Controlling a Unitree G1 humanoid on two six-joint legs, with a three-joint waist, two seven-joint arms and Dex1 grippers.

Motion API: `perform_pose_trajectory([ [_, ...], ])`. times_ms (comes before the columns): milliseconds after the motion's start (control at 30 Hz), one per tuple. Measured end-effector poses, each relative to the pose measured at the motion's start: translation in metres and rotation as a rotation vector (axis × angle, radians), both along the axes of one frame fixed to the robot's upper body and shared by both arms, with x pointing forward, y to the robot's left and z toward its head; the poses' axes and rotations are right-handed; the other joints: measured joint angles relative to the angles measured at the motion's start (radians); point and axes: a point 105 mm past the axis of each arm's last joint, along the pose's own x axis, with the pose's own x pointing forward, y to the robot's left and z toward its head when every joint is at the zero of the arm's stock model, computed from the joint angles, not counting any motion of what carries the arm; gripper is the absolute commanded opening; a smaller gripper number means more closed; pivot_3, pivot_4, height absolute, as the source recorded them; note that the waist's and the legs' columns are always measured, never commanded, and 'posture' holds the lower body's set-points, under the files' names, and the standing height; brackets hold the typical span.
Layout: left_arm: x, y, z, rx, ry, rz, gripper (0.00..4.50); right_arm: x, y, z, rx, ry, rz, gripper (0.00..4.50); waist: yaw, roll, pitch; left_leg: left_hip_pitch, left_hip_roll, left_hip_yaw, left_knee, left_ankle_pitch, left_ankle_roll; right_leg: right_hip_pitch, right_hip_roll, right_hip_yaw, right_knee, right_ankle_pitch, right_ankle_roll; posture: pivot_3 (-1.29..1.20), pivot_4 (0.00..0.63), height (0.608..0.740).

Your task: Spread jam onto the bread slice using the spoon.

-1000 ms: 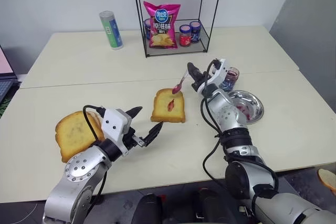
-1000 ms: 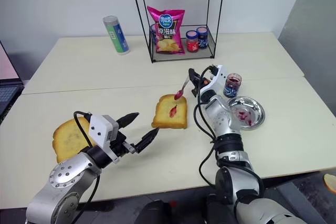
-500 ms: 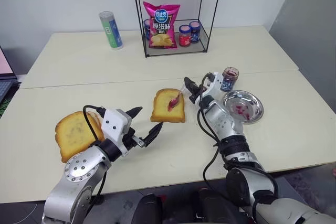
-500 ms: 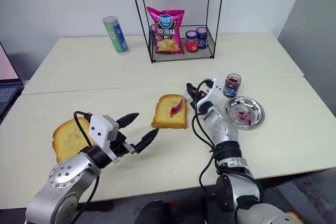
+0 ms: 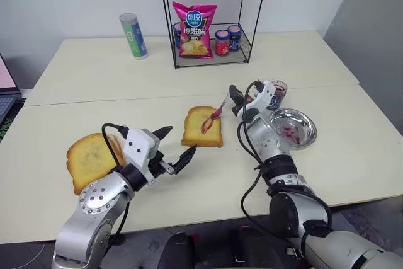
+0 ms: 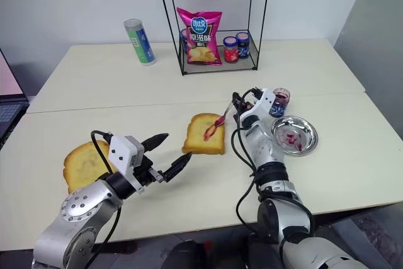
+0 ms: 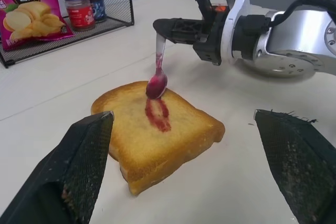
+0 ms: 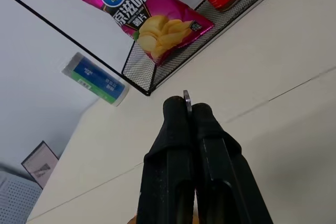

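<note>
Head view: your right gripper [image 5: 232,96] pinches the spoon [image 5: 215,113], its bowl on the bread slice [image 5: 202,126] mid-tabletop. Left wrist view: a jam [image 7: 156,114] streak shows; left jaws spread, idle. Next, drag the bowl across.

The right tool [image 5: 234,99] pinches the spoon [image 5: 215,114], its bowl touching the red-smeared bread [image 5: 202,128] on the desk [image 5: 94,92].

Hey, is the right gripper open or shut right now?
Shut: the right gripper has its black fingers pinched together on the spoon handle.
</note>
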Motion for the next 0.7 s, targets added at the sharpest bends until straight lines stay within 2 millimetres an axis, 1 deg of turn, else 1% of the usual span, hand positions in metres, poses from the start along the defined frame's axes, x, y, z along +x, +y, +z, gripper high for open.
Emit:
perform_pose_trajectory([
  [67, 0.000, 0.000, 0.000, 0.000, -0.001, 0.000, 4.50, -0.003, 0.002, 0.010, 0.021, -0.017, 0.029, 0.01, 0.000, 0.000, 0.000, 0.000, 0.000, 0.000, 0.000, 0.000, 0.000, 0.000, 0.000, 0.000, 0.000, 0.000, 0.000, 0.00, 0.150, 0.740],
  [133, 0.000, 0.000, 0.000, 0.001, -0.001, -0.001, 4.50, -0.006, 0.003, 0.015, 0.036, -0.024, 0.047, 0.01, 0.000, 0.000, 0.000, 0.000, 0.000, 0.000, 0.000, 0.000, 0.000, 0.000, 0.000, 0.000, 0.000, 0.000, 0.000, 0.00, 0.150, 0.740],
  [300, 0.000, -0.001, 0.000, -0.001, 0.004, -0.007, 4.50, -0.017, 0.002, 0.008, 0.032, 0.000, 0.094, 0.01, 0.000, 0.000, 0.000, 0.000, 0.000, 0.000, 0.000, 0.000, 0.000, 0.000, 0.000, 0.000, 0.000, 0.000, 0.000, 0.00, 0.150, 0.740],
  [367, 0.004, -0.003, 0.008, 0.012, -0.004, -0.041, 4.50, -0.026, -0.003, 0.016, 0.041, -0.018, 0.131, 0.01, 0.005, 0.000, 0.001, -0.001, 0.000, -0.002, 0.000, 0.000, 0.000, 0.000, 0.000, -0.002, 0.000, 0.000, 0.000, 0.00, 0.150, 0.740],
  [433, 0.014, -0.004, 0.026, 0.034, -0.044, -0.084, 4.50, -0.036, -0.015, 0.032, 0.009, -0.074, 0.164, 0.01, 0.014, 0.000, 0.001, -0.002, -0.001, -0.003, 0.001, 0.000, 0.000, 0.000, 0.001, -0.004, 0.000, -0.001, 0.001, 0.00, 0.150, 0.740],
  [500, 0.020, 0.000, 0.042, 0.055, -0.067, -0.117, 4.50, -0.048, -0.034, 0.053, -0.023, -0.151, 0.161, 0.01, 0.016, 0.000, 0.001, -0.001, -0.001, -0.002, 0.001, 0.000, 0.000, 0.001, 0.001, -0.002, -0.001, -0.003, 0.005, 0.00, 0.150, 0.740],
  [567, 0.023, -0.005, 0.044, 0.082, -0.047, -0.188, 4.50, -0.057, -0.055, 0.065, -0.048, -0.186, 0.125, 0.01, 0.017, 0.000, 0.001, -0.001, -0.001, -0.002, 0.000, 0.000, 0.000, 0.001, 0.001, -0.002, -0.002, -0.003, 0.005, 0.00, 0.150, 0.740],
  [633, 0.029, -0.017, 0.044, 0.088, -0.018, -0.270, 4.50, -0.067, -0.077, 0.073, -0.081, -0.196, 0.058, 0.01, 0.021, 0.000, 0.001, -0.001, -0.001, -0.001, 0.000, 0.000, 0.000, 0.000, 0.002, -0.002, -0.002, -0.003, 0.005, 0.00, 0.150, 0.740],
  [700, 0.033, -0.028, 0.046, 0.093, -0.011, -0.334, 4.50, -0.073, -0.091, 0.079, -0.120, -0.202, -0.002, 0.01, 0.023, 0.000, 0.001, -0.001, -0.001, -0.001, 0.000, 0.000, 0.000, 0.000, 0.002, -0.001, -0.002, -0.003, 0.005, 0.00, 0.150, 0.740],
])
